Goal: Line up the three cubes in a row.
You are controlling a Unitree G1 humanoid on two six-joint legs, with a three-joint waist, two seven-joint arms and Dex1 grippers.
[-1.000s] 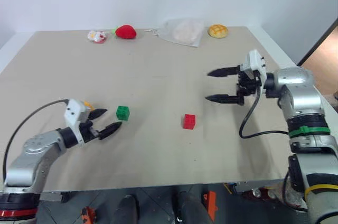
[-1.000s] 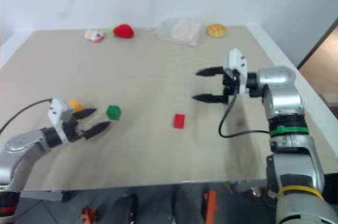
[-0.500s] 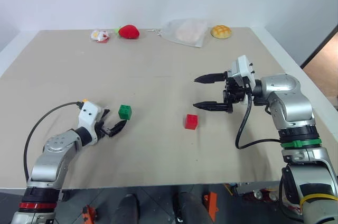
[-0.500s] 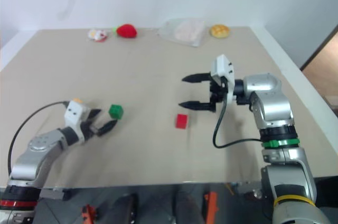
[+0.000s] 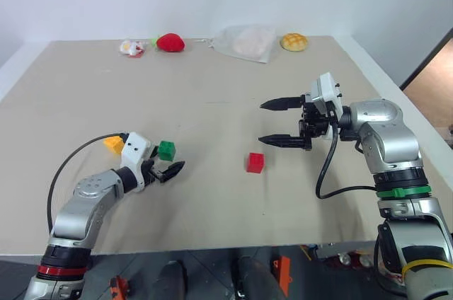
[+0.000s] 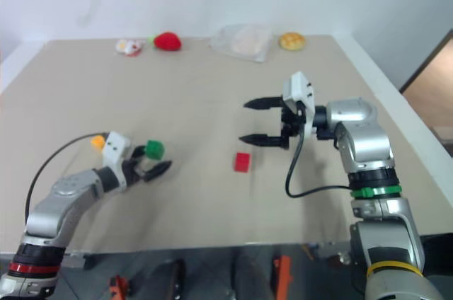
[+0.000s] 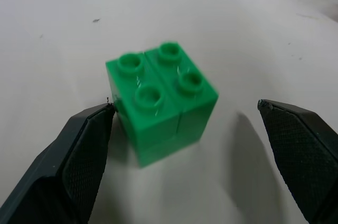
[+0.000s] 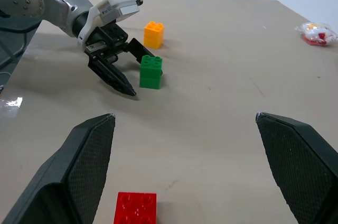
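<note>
Left pincer (image 7: 185, 145) straddles green cube (image 7: 161, 100), fingers apart.

No text, label, brand, number or sign can be read anywhere in these views.

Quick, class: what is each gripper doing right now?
Left gripper: open, fingers either side of the green studded plastic cube, not gripping it.
Right gripper: open, holding nothing.
</note>
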